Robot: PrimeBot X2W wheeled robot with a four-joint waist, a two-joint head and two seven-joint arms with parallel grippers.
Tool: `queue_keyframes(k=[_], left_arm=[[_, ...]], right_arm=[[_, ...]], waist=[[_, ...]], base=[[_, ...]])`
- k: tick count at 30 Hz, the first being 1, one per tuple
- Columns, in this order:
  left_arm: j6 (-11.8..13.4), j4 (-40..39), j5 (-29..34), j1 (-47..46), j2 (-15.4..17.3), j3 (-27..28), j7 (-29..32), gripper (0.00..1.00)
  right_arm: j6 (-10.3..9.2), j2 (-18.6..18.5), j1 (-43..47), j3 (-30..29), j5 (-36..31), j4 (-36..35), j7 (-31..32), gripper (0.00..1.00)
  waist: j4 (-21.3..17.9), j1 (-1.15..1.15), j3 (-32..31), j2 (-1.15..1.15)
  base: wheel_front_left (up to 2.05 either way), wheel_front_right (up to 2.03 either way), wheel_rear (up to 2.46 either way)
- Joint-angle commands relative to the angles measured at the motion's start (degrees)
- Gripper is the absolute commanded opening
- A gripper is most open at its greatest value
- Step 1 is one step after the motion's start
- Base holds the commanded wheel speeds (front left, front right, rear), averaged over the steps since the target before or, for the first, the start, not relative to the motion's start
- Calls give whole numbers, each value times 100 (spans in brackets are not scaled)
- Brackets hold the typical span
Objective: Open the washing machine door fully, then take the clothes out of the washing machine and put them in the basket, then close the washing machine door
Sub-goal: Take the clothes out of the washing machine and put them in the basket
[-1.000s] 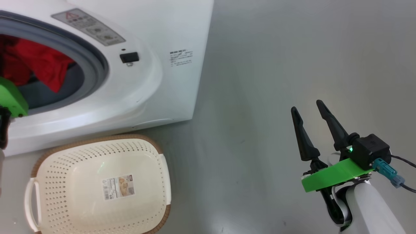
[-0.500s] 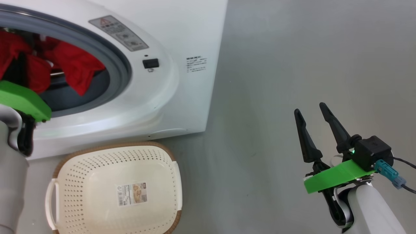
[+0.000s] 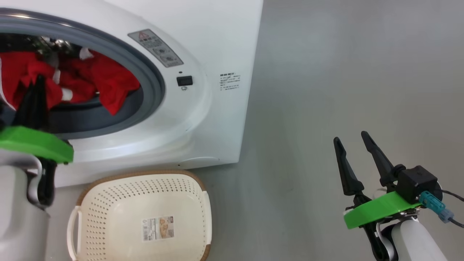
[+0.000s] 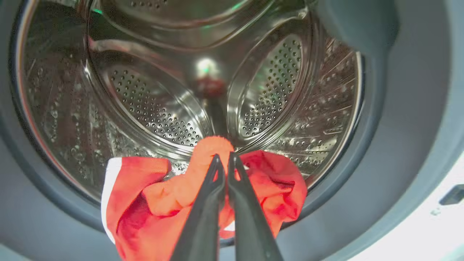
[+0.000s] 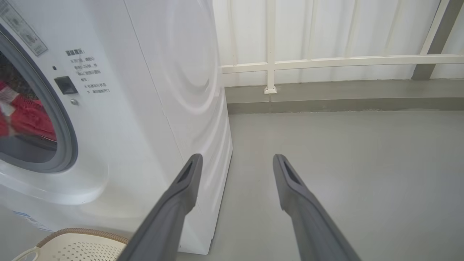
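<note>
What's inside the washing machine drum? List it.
Red clothes with white trim, pinched by the shut left gripper, spill over the grey gasket. Whatever lies beneath them is covered.

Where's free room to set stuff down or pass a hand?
Free: floor between washer side and open right tool; inside the basket, only a sticker. Crowded: washer mouth, with clothes and left tool shut on them.

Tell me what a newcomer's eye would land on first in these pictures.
The bright red clothes stand out most, bunched at the mouth of the washing machine, where the left gripper is shut on them in front of the shiny steel drum. Below the opening, the cream basket sits empty on the grey floor, and the right gripper hangs open off to the right.
</note>
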Motion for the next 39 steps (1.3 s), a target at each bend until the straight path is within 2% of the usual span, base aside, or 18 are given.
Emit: queue_keyframes(k=[1,14,27,32,39], left_arm=[[20,-381,112,189,183,316,-68,0],[-47,-2477,711,1643,-508,1225,-69,0],[-82,-4558,934,2440,-1022,1614,-69,0],[-85,-4743,986,2721,-1129,1566,-69,0],[-88,-4199,1001,3093,-1244,1443,-69,0]], right_arm=[[36,2,58,114,-62,-112,-37,100],[36,2,282,62,-109,-126,-37,100],[36,2,295,30,-164,-155,-37,100],[36,2,254,61,-159,-157,-37,100],[36,2,172,118,-150,-149,-37,100]], waist=[[31,0,-129,0],[147,0,-428,0],[254,0,-377,0],[236,0,-310,0],[161,0,-193,0]], base=[[0,0,0],[0,0,0],[0,0,0],[0,0,0],[0,0,0]])
